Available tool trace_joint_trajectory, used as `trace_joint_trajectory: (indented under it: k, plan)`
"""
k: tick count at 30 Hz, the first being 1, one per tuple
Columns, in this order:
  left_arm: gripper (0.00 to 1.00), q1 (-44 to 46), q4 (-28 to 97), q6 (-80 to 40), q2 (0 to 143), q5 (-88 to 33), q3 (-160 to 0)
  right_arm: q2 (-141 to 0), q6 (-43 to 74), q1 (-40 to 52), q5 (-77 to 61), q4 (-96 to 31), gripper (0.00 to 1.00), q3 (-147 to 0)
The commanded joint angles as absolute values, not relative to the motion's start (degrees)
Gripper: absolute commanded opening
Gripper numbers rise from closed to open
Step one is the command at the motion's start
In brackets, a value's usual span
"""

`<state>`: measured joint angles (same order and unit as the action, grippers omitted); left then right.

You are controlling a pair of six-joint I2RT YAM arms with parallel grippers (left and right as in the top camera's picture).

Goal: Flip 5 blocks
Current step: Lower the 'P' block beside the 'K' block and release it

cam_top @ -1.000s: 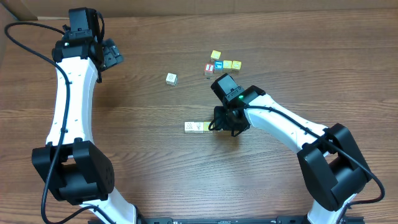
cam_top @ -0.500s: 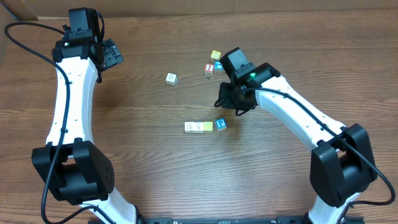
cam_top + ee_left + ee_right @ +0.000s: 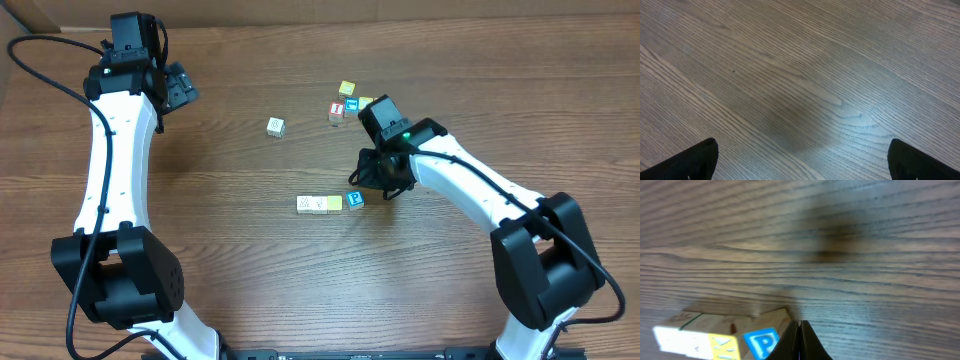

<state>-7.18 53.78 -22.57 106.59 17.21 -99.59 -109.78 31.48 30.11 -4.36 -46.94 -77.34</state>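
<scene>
right gripper jaws together, empty, at 2 o'clock of blue P block; left gripper jaws wide apart, empty, above wooden table

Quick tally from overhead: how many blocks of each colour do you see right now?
Cream blocks: 3
Yellow blocks: 3
Blue blocks: 2
Red blocks: 1
Total: 9 in view; the right arm may hide more.

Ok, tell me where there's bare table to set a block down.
Bare wood lies between the left arm and the lone cream block, and along the near side below the row of blocks. It is crowded around the right end effector, from the blue P block up to the far cluster.
</scene>
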Motion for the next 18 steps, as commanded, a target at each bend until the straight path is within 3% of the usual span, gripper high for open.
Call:
trace_joint_trajectory:
  k: [1,18]
  plan:
    - [1.0,-7.4,53.7,-23.8,105.7,18.0,-100.6,-111.0,31.5,30.7,-5.3,-45.8,0.04,-76.2]
    - [1.0,-7.4,53.7,-23.8,105.7,18.0,-100.6,-111.0,31.7,34.9,-6.9,-46.8,0.04,-76.1]
